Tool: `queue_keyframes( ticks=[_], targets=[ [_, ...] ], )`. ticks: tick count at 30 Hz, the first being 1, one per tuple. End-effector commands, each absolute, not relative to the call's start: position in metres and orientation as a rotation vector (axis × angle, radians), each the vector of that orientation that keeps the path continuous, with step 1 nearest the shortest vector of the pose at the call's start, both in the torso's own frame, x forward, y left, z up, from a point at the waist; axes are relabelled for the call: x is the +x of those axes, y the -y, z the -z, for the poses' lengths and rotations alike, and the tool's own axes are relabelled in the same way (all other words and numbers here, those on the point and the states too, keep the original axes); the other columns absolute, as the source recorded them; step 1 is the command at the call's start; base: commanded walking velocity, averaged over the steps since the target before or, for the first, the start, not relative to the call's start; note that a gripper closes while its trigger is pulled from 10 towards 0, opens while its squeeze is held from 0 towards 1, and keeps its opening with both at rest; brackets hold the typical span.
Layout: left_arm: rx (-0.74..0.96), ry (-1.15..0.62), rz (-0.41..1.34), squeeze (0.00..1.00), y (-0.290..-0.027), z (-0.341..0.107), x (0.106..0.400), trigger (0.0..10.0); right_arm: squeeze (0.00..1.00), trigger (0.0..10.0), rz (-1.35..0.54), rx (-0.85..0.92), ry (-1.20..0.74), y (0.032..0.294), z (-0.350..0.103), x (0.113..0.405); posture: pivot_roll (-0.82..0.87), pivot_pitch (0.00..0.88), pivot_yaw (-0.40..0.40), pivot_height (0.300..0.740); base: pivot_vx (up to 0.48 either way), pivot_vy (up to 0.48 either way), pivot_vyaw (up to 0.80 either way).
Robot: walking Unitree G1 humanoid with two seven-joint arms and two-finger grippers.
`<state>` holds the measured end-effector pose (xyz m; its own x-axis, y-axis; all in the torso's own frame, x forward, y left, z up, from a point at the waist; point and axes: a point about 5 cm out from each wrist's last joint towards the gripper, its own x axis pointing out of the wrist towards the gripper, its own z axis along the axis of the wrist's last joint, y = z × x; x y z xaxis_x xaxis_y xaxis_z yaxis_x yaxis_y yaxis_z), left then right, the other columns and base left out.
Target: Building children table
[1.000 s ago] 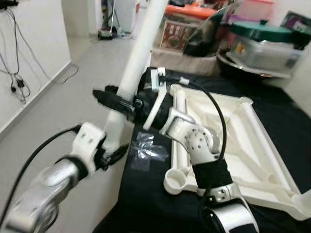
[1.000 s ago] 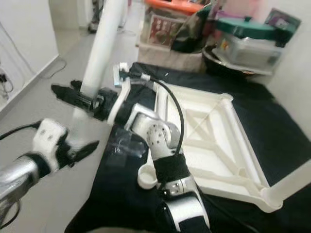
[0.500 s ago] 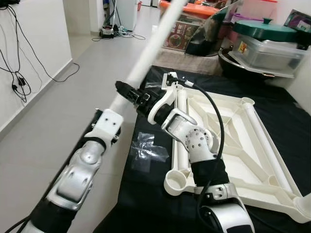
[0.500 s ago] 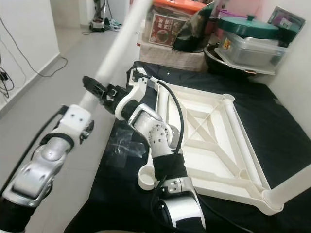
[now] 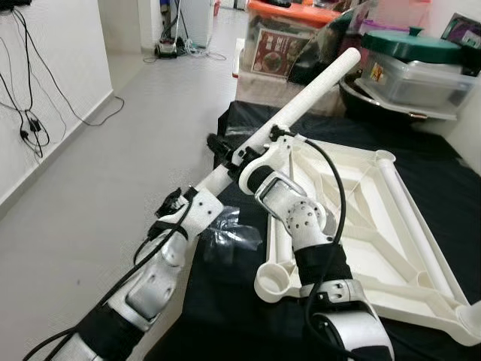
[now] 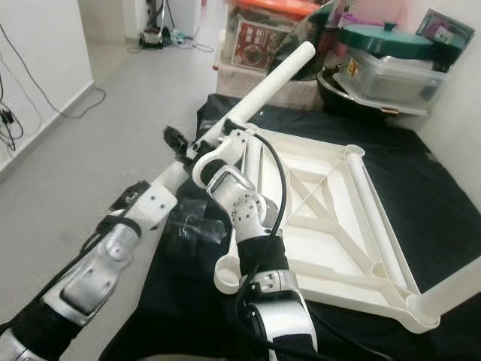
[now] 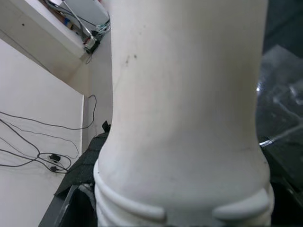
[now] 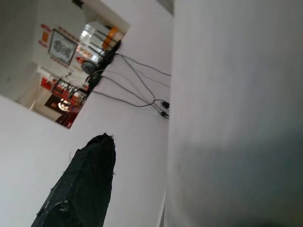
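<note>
A long white table leg (image 5: 301, 101) slants up from the near left toward the far right, above the table's left edge. My left gripper (image 5: 192, 197) is shut on its lower, ribbed end (image 7: 184, 208). Just above it my right gripper (image 5: 229, 150) is open around the same leg (image 8: 236, 118), with one black finger (image 8: 85, 184) beside it. The white tabletop (image 5: 398, 203) lies upside down on a black cloth (image 5: 225, 316). Its near-left corner socket (image 5: 272, 282) is open. Another leg stands in the near-right corner (image 6: 451, 289).
Crumpled clear plastic wrap (image 5: 229, 233) lies on the cloth by the tabletop's left side. Storage boxes (image 5: 409, 71) and an orange-lidded bin (image 5: 285, 37) crowd the back. Grey floor (image 5: 90, 188) stretches to the left, with cables (image 5: 30, 113) along the wall.
The leg has swung from nearly upright to a low slant toward the far right. My left arm has stretched forward under it, and the right gripper has shifted right along with it.
</note>
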<state>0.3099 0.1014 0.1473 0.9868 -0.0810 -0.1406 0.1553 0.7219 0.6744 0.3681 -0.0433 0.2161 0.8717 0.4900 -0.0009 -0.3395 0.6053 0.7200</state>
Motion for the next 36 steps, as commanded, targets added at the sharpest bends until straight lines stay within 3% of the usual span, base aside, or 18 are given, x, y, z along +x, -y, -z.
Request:
queue_keyframes(
  ticks=[1, 6, 19, 20, 25, 31, 36],
  targets=[
    [0.765, -0.089, 0.157, 0.0, -0.092, -0.146, 0.308, 10.0, 0.0, 0.0, -0.578, 0.935, -0.241, -0.005, -0.231, 0.356, 0.14, 0.0, -0.136, 0.74, 0.0, 0.0, 0.0],
    [0.773, -0.09, 0.167, 0.0, -0.089, -0.145, 0.309, 10.0, 0.0, 0.0, -0.505, 1.021, -0.304, -0.004, -0.221, 0.355, 0.14, 0.0, -0.139, 0.74, 0.0, 0.0, 0.0],
    [0.798, -0.076, 0.171, 0.02, -0.087, -0.143, 0.309, 10.0, 0.0, 0.0, -0.531, 1.064, -0.339, -0.007, -0.22, 0.351, 0.14, 0.0, -0.134, 0.74, 0.0, 0.0, 0.0],
    [0.805, -0.07, 0.169, 1.0, -0.087, -0.144, 0.309, 10.0, 0.0, 0.0, -0.53, 1.066, -0.343, -0.007, -0.22, 0.35, 0.14, 0.0, -0.134, 0.74, 0.0, 0.0, 0.0],
    [0.788, -0.053, 0.171, 1.0, -0.09, -0.147, 0.308, 10.0, 0.0, 0.0, -0.537, 1.063, -0.337, -0.007, -0.222, 0.35, 0.14, 0.0, -0.134, 0.74, 0.0, 0.0, 0.0],
    [0.757, -0.039, 0.105, 1.0, -0.114, -0.16, 0.301, 10.0, 0.0, 0.0, -0.561, 0.946, -0.212, 0.005, -0.233, 0.358, 0.15, 0.0, -0.142, 0.74, 0.0, 0.0, 0.0],
    [0.736, -0.022, 0.092, 1.0, -0.119, -0.17, 0.293, 10.0, 0.0, 0.0, -0.496, 0.821, -0.093, 0.03, -0.242, 0.374, 0.16, 0.0, -0.147, 0.74, 0.0, 0.0, 0.0]
  ],
)
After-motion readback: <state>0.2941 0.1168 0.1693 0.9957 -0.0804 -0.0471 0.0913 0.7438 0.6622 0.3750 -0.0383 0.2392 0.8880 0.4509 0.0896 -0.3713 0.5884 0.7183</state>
